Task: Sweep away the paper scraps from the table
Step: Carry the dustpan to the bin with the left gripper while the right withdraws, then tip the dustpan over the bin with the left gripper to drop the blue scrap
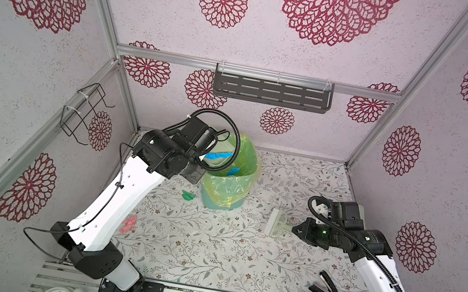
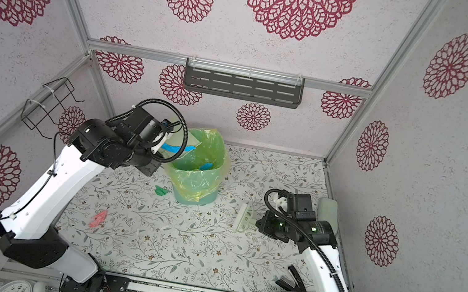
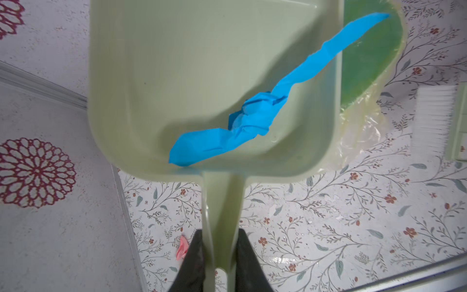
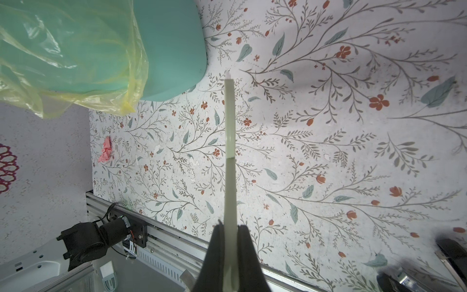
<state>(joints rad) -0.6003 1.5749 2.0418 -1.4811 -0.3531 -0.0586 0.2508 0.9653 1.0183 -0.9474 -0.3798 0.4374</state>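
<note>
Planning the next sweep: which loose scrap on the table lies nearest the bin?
The green scrap, right beside the bin at its base; the pink scrap lies much farther from it.

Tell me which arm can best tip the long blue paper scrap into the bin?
Left. The left gripper holds the pale green plastic dustpan, crumpled blue paper scrap inside, above the yellow-lined bin.

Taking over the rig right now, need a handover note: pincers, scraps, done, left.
Left pincer: shut on the dustpan handle, with the pan over the bin.
Right pincer: shut on the brush, right of the bin.
Scraps: long blue scrap in the pan, not yet tipped out; another blue scrap in the bin; green scrap on the table left of the bin; pink scrap front-left.
Done: at least one scrap binned.
Left: tip the pan, then sweep up green and pink.
</note>
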